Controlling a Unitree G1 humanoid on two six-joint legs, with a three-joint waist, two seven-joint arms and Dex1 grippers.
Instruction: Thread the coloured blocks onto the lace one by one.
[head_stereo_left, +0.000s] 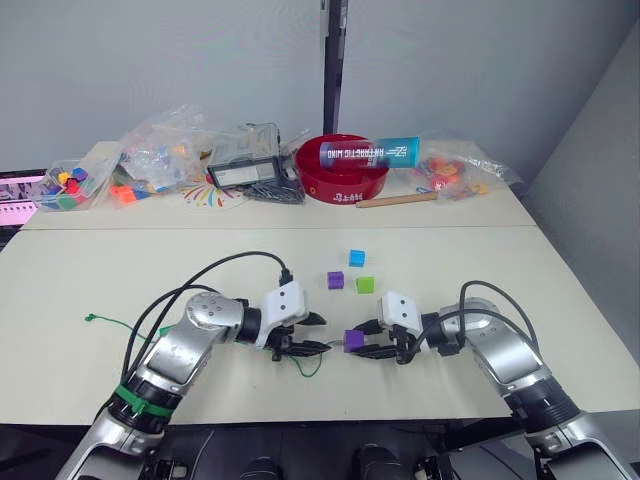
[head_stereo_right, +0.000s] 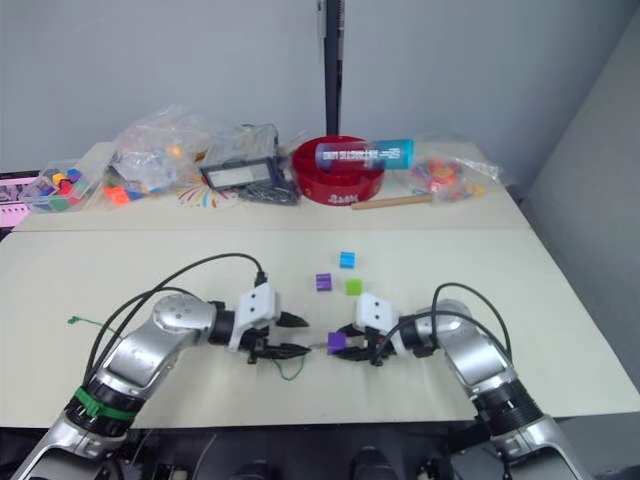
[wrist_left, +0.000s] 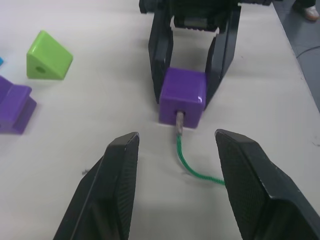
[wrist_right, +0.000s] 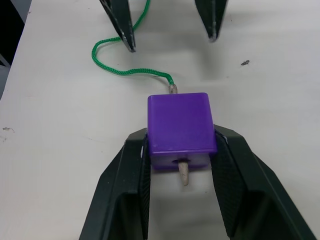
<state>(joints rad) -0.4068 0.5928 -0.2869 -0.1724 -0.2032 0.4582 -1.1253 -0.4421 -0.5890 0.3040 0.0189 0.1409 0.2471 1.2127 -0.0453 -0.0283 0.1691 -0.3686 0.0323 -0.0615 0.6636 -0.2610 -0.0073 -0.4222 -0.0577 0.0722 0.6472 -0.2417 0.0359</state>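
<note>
Purple block (wrist_right: 181, 127) smooth plastic; lace (wrist_right: 120, 67) braided cord; table (wrist_right: 60, 150) matt.

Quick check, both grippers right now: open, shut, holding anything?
Left gripper: open, holding nothing; the lace lies between its fingers.
Right gripper: shut on the purple block, lace tip through it.

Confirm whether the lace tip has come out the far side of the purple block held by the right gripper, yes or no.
Yes: the pale tip of the lace pokes out of the purple block between the right gripper's fingers.

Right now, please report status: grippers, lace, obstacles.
Left gripper open, holding nothing. Right gripper shut on purple block. Lace tip through the block, poking out the far side. No obstacles near.
</note>
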